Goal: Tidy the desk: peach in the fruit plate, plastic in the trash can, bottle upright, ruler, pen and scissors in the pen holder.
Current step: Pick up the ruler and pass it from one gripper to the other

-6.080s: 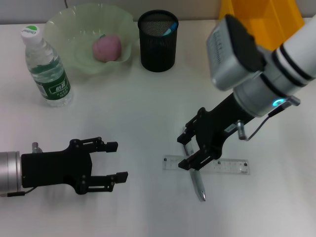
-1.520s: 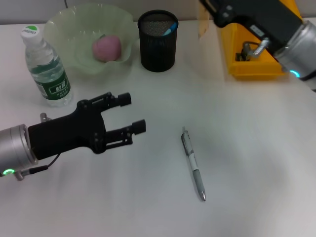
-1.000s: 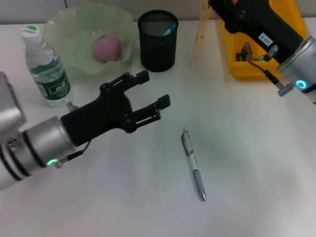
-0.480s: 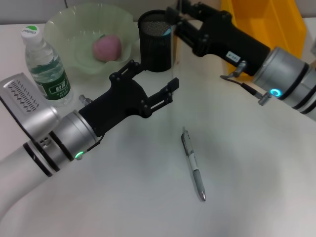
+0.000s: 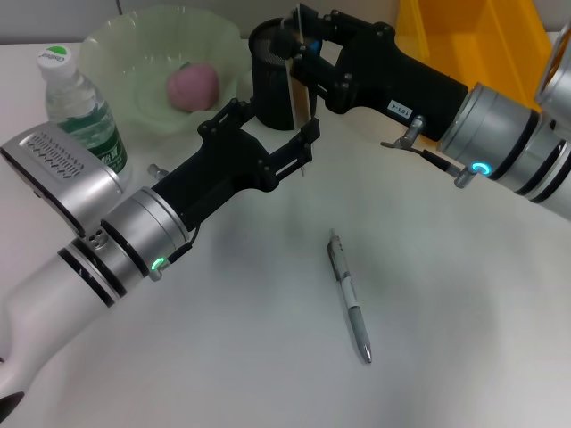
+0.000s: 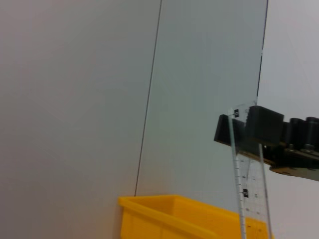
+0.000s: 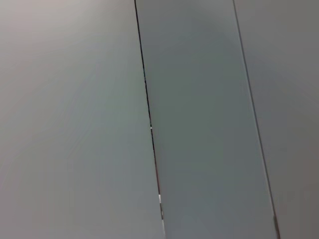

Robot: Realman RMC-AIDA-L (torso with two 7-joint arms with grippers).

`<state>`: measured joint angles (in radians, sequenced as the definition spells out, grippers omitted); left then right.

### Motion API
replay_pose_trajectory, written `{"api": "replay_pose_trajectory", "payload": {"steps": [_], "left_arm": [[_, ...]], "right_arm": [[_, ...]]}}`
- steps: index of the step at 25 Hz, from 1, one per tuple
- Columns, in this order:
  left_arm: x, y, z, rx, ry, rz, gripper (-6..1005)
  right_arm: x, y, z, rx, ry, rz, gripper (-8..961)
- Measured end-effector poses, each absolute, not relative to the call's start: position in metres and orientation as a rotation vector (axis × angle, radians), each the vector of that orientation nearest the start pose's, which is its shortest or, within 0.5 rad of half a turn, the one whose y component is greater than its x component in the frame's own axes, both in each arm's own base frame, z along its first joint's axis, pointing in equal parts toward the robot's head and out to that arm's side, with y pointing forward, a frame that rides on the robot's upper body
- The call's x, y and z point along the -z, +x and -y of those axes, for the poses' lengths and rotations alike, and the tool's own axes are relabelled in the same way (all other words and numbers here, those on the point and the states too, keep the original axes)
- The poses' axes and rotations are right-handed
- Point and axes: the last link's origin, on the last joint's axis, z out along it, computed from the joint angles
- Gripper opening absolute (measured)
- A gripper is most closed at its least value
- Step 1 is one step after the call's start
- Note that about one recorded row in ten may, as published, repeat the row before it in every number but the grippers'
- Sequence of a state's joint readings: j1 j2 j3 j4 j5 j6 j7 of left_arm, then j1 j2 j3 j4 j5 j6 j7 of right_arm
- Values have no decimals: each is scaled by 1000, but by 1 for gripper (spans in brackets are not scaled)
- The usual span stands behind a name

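1. The right gripper (image 5: 302,55) is clamped on the clear ruler (image 5: 301,94) near its top end. It holds it upright just in front of the black mesh pen holder (image 5: 273,76), with the lower end hanging toward the table (image 5: 446,312).
2. The left gripper (image 5: 272,147) sits right beside the ruler's lower half with its fingers spread and nothing in them. Looks to me like a handover, or steadying it for the drop into the holder.
3. The left wrist view shows the ruler's marked flat face in the other arm's black fingers, with the yellow bin (image 6: 184,219) behind.
4. Handling guess: thin clear plastic, so light, stiff along its length but bendy across the flat, and slick. I'd pinch the flat faces mid-length, not the edges, or it'll twist out.
5. The pen (image 5: 350,295) lies flat on the table, well apart from both grippers.
6. Already sorted: the peach (image 5: 194,86) sits in the green fruit plate (image 5: 116,53), and the bottle (image 5: 78,98) stands upright.
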<state>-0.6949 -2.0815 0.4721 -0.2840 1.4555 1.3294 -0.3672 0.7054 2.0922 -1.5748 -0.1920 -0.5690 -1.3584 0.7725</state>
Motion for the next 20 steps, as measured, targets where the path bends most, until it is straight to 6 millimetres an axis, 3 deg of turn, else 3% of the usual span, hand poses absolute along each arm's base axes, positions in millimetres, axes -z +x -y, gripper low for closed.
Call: {"api": "replay_pose_trajectory", "payload": {"steps": [8, 20], "left_arm": [[101, -226, -320, 1018, -2201, 519, 799], [105, -223, -323, 1008, -2194, 546, 572]], "right_arm": [[61, 173, -362, -1243, -2363, -313, 390], [61, 174, -363, -1234, -2351, -293, 391]]}}
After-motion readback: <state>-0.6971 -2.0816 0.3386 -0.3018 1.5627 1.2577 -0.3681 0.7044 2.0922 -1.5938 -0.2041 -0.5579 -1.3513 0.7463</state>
